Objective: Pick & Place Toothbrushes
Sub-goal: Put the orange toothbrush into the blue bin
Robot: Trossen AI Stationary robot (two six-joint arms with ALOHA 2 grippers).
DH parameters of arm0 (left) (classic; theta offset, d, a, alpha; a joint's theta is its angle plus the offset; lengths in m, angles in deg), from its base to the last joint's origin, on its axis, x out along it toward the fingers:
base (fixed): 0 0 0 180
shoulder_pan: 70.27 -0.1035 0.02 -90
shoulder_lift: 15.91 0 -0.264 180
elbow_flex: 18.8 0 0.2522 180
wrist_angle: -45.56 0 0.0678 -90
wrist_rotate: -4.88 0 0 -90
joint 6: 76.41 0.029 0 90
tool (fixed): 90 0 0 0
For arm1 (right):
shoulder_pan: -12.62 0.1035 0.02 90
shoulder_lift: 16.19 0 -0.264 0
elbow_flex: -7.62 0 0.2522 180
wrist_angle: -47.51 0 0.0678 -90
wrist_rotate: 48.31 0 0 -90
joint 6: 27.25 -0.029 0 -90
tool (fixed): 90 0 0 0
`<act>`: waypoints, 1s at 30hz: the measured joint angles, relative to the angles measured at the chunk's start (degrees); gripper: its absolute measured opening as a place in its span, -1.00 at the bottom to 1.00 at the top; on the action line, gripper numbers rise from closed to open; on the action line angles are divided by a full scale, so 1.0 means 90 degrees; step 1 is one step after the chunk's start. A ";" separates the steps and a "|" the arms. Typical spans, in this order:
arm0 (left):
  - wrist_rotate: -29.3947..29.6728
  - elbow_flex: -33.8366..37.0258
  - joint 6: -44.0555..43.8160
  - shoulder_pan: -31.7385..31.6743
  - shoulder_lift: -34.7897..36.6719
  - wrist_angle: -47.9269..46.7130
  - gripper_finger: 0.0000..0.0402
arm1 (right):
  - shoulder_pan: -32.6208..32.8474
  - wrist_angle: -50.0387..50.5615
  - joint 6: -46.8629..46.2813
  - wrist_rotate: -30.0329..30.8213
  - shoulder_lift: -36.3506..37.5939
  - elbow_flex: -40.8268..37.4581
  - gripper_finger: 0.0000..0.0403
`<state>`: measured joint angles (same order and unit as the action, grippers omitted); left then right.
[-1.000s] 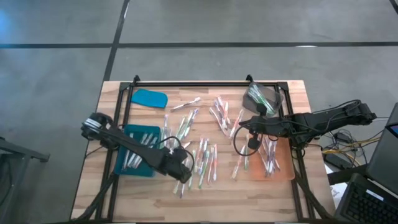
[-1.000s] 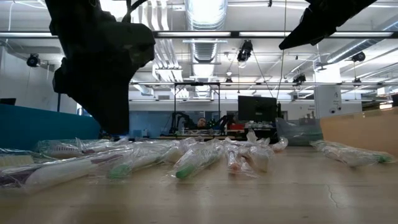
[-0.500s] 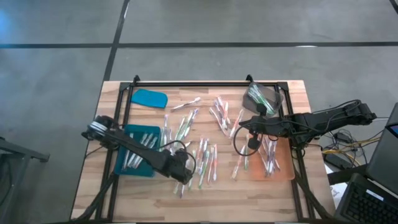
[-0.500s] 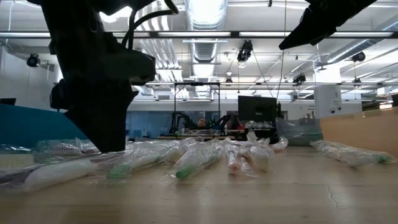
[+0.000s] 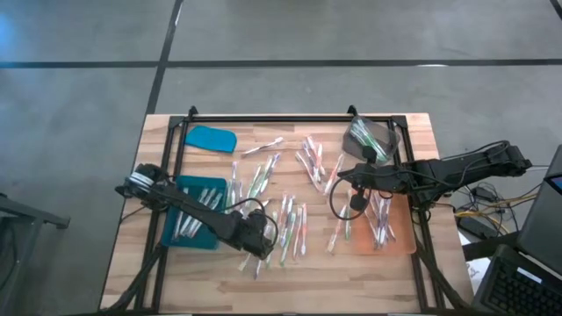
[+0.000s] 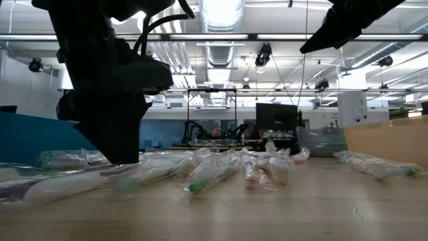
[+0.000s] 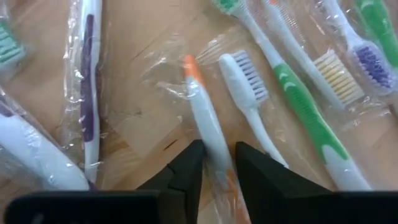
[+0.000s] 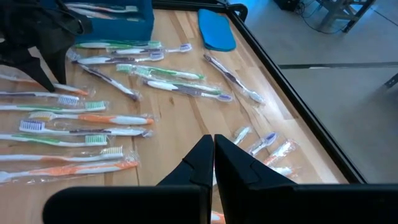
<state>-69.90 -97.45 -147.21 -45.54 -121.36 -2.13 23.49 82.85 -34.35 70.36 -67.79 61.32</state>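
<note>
Now L gripper jaws narrowly parted astride a wrapped white/orange toothbrush; R gripper jaws closed, empty.

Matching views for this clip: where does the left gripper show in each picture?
High view: left gripper, lower centre, down among the loose toothbrushes.
Low view: the big dark mass at left, reaching the tabletop.
Left wrist view: its two dark fingers at the bottom, either side of a wrapped white toothbrush with an orange tip.
Right wrist view: dark shape at upper left.
Shared landmark: the scattered wrapped toothbrushes around it.
</note>
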 joint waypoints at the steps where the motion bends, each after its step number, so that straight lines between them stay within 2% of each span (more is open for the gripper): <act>1: -0.0016 -0.0002 0.0015 0.0000 0.0022 0.0013 -0.57 | 0.0000 0.0000 -0.0001 0.0000 0.0000 0.0000 -0.96; 10: -0.0019 -0.0128 0.0360 -0.0023 0.0296 -0.0064 -0.91 | -0.0001 -0.0012 0.0001 0.0000 0.0000 -0.0038 -0.96; 18: 0.0350 -0.0364 0.1169 -0.0057 0.1201 -0.0230 -0.83 | -0.0002 -0.0015 -0.0019 -0.0002 0.0000 -0.0097 -0.96; 23: 0.0672 -0.0585 0.2304 -0.0058 0.2134 -0.0295 -0.89 | -0.0002 -0.0017 -0.0028 -0.0002 0.0000 -0.0124 -0.96; 30: 0.0543 -0.0621 0.4334 -0.0025 0.3397 -0.0406 -0.88 | -0.0002 -0.0098 -0.0026 -0.0002 0.0002 -0.0149 -0.96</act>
<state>-65.01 -103.04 -108.20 -45.77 -90.79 -5.78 23.47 81.97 -34.58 70.34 -67.76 59.98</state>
